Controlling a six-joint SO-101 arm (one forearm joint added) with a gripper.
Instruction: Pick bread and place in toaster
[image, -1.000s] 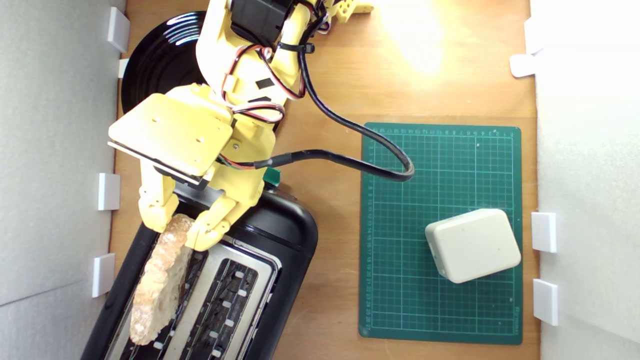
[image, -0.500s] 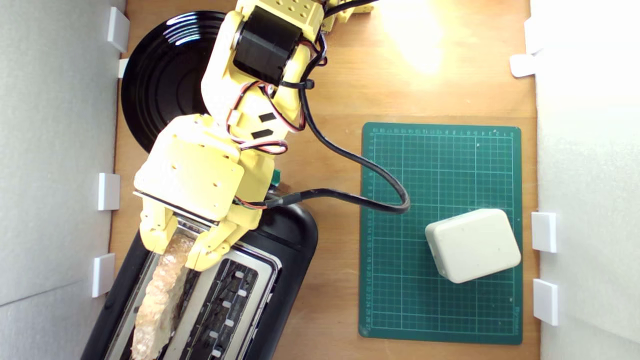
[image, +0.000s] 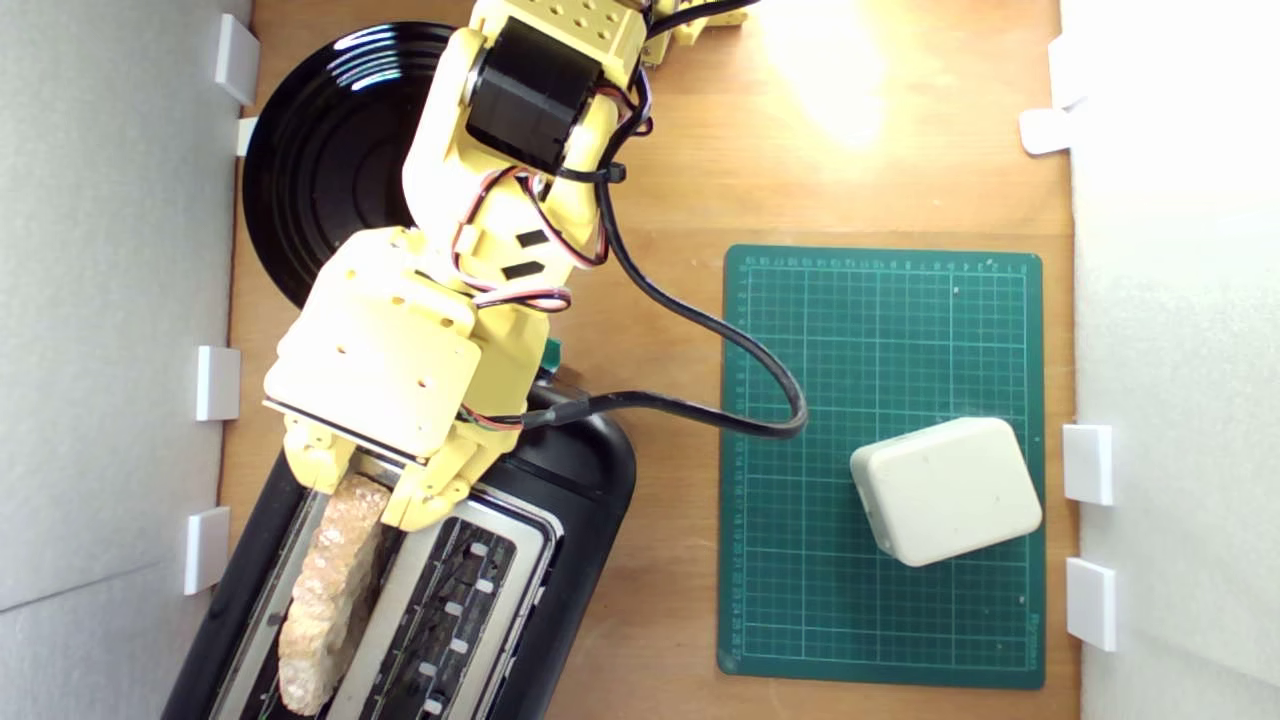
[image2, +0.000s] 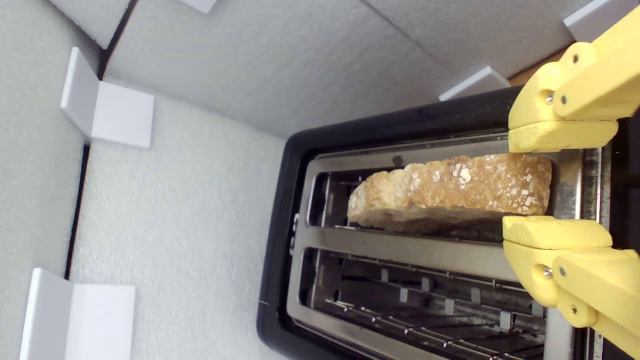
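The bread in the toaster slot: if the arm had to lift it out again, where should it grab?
Probably the crust edge of the bread standing above the slot, from straight overhead. One of the fingers goes on each flat face; the toaster walls block its sides.

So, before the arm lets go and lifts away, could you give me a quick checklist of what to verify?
1. The bread is lined up with one slot of the toaster: ok; it stands on edge in the slot nearer the foam wall.
2. Bread fully down: not ok; its crust shows above the top plate.
3. The gripper has released: cannot tell; the pads sit at the crust, contact unclear.
4. Second slot free: ok; only wire guides show.
5. The cable is off the slots: ok; it loops over the green mat.
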